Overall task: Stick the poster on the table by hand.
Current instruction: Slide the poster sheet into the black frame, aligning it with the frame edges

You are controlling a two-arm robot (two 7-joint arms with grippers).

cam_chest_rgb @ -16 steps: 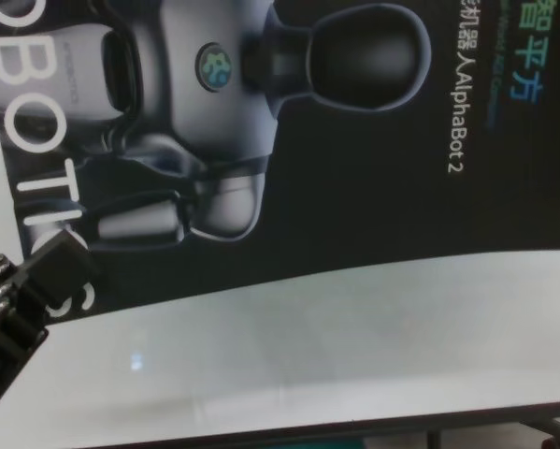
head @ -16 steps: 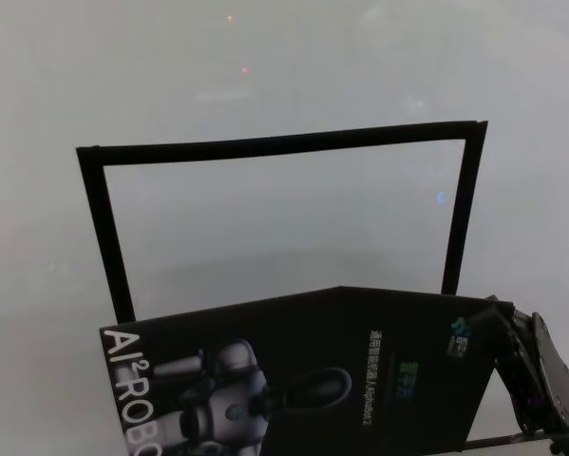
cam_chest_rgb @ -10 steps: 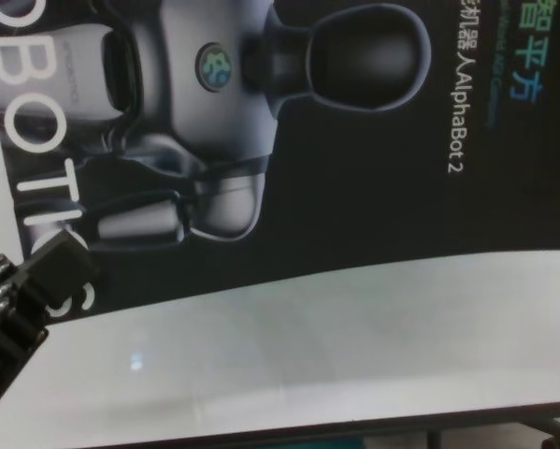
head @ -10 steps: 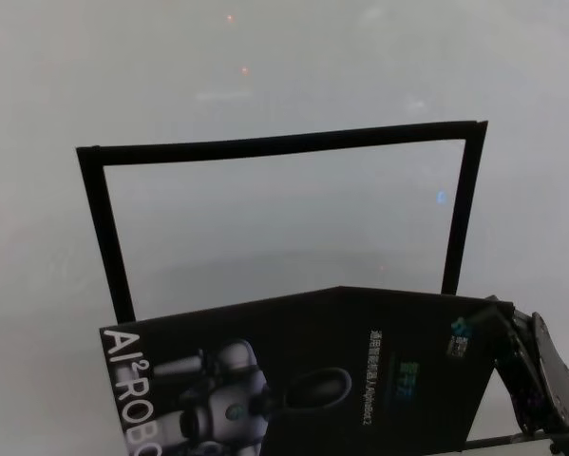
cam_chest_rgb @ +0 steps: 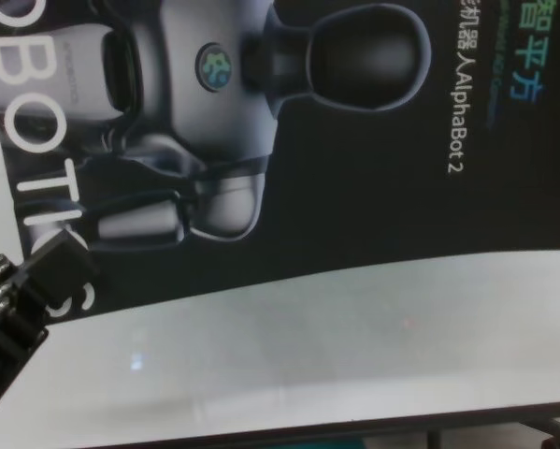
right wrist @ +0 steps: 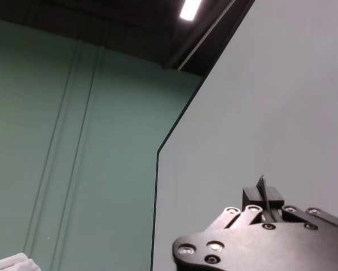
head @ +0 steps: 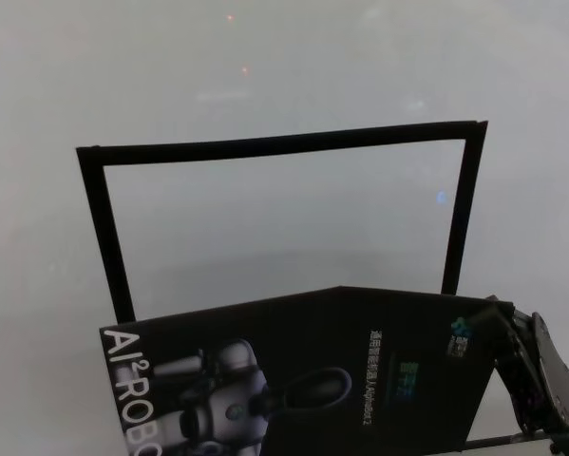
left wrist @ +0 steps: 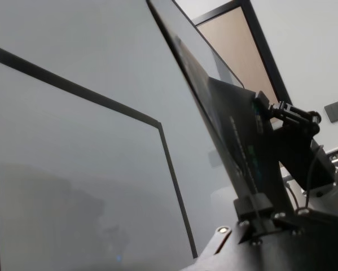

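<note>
Poster [head: 360,370]: held tilted above table [head: 265,76].
Right gripper [head: 505,319]: clamped on poster's far corner.
Left gripper [cam_chest_rgb: 60,271]: pinching poster's near edge.

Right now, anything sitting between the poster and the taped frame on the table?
Nothing visible. The poster is held by both end effectors, left at its near corner and right at its far right corner, over the near side of the black tape outline. The table inside the outline shows no objects.
</note>
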